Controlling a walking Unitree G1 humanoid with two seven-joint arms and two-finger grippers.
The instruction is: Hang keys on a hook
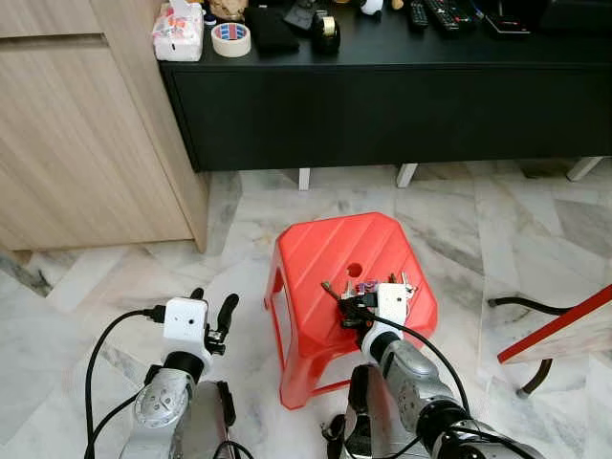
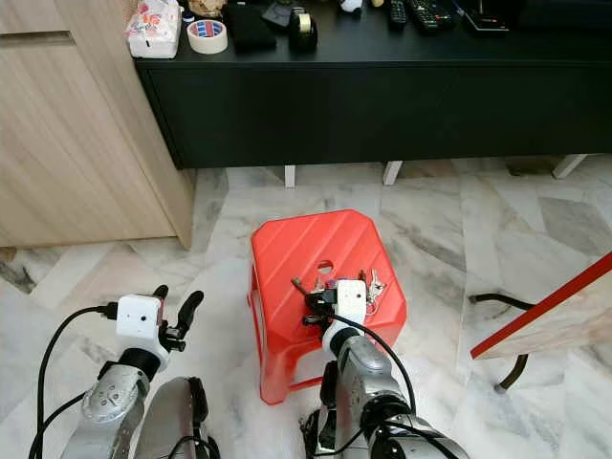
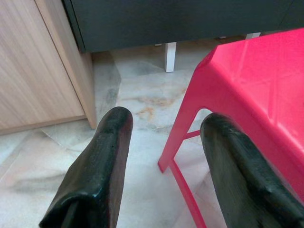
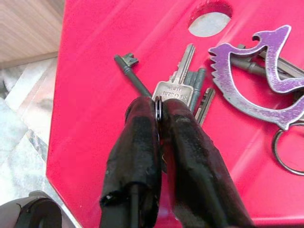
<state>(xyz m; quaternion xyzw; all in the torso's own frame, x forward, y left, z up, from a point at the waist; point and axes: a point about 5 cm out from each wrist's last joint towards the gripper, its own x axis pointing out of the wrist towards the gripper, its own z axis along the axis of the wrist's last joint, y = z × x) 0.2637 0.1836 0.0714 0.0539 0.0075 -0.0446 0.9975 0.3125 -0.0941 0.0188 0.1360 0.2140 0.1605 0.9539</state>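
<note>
A bunch of keys [image 4: 185, 90] lies on the seat of a red plastic stool [image 1: 335, 251], near the stool's front right corner. It has several silver keys, a dark old-style key [image 4: 130, 71] and a purple bird-shaped tag [image 4: 256, 76]. My right gripper [image 4: 158, 107] is down on the stool top, shut on the thin key ring [image 4: 157, 110] at the head of one silver key. The bunch also shows by that gripper [image 1: 356, 298] in the eye views. My left gripper [image 1: 212, 304] hangs open over the floor left of the stool, holding nothing.
A black low cabinet [image 1: 382, 96] stands behind the stool, with a tape roll [image 1: 230, 38], a tissue pack and remotes on top. A light wooden cupboard [image 1: 76, 124] is at the left. A red-edged wooden piece of furniture with dark curved legs stands at the right on the marble floor.
</note>
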